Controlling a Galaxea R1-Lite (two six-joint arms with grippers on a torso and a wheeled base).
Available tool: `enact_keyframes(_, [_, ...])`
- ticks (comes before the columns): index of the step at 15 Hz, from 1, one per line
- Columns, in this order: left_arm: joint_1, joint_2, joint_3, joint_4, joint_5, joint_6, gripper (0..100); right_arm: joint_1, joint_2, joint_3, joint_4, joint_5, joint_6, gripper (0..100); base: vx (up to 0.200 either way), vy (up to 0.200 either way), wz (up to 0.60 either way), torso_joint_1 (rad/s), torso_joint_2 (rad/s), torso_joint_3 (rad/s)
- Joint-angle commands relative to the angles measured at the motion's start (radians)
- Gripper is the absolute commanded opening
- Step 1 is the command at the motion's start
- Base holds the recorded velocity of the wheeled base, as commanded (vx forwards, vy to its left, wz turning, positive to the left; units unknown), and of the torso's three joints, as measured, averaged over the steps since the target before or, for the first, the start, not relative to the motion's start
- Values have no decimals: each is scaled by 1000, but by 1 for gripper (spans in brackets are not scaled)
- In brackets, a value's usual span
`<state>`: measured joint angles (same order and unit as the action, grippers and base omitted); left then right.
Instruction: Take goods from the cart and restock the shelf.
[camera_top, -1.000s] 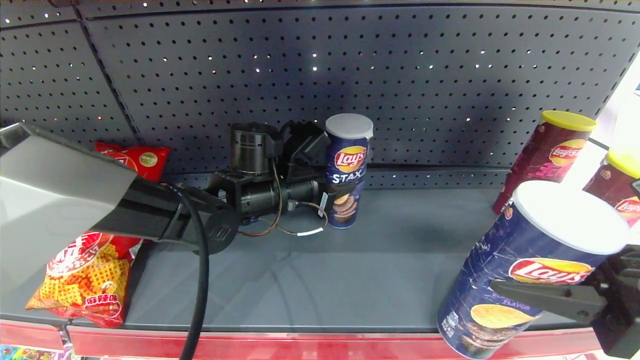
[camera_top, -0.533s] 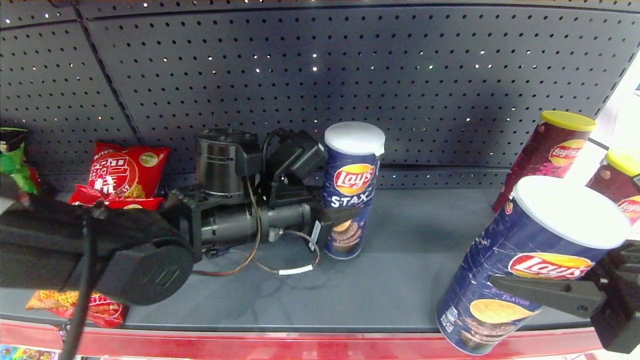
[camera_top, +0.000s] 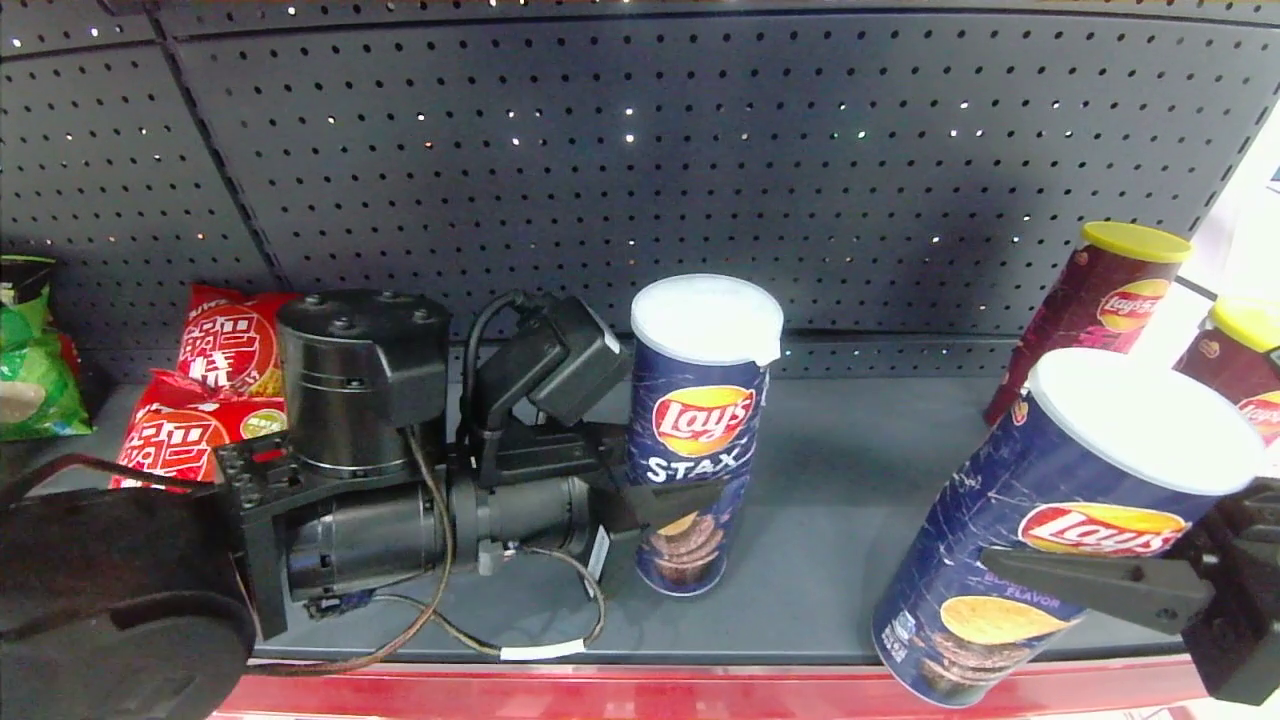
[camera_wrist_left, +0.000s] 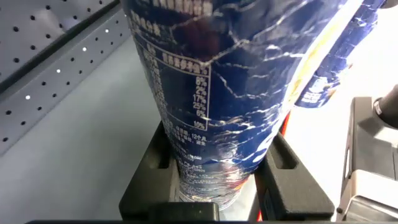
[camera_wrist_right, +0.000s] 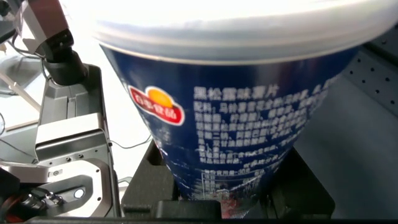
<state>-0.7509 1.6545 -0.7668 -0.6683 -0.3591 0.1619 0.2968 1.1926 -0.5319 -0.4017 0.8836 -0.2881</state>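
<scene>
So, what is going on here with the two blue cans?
The robot is stocking a shelf. Its left gripper holds one blue can upright at the middle of the shelf. Its right gripper holds a second blue can, tilted, at the front right edge. Farther right stand dark red cans; red bags lie at the left.

Can (camera_top: 700, 400) in left gripper (camera_top: 688, 508) at shelf (camera_top: 830, 500) middle, snack bags (camera_top: 215, 390) left, second can (camera_top: 1060, 520) right

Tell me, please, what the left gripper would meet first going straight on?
Likely the tilted blue cardboard chip can with white lid held by the right gripper, though depth is unclear.
</scene>
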Motion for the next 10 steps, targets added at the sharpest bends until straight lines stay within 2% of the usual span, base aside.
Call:
enact_keyframes(1, [-18,28,-2,-1,2,-1,0,1,-1,-3,0,0,0,0,0,0,0,0,0,0])
enact_keyframes(5, [-31,97,-40,-2,0,-7,0,-1,5,-16,-2,1,1,0,0,0,0,0,0,0])
enact_keyframes(10, [-30,102,-19,-2,0,-7,0,-1,12,-22,-3,1,18,0,0,0,0,0,0,0])
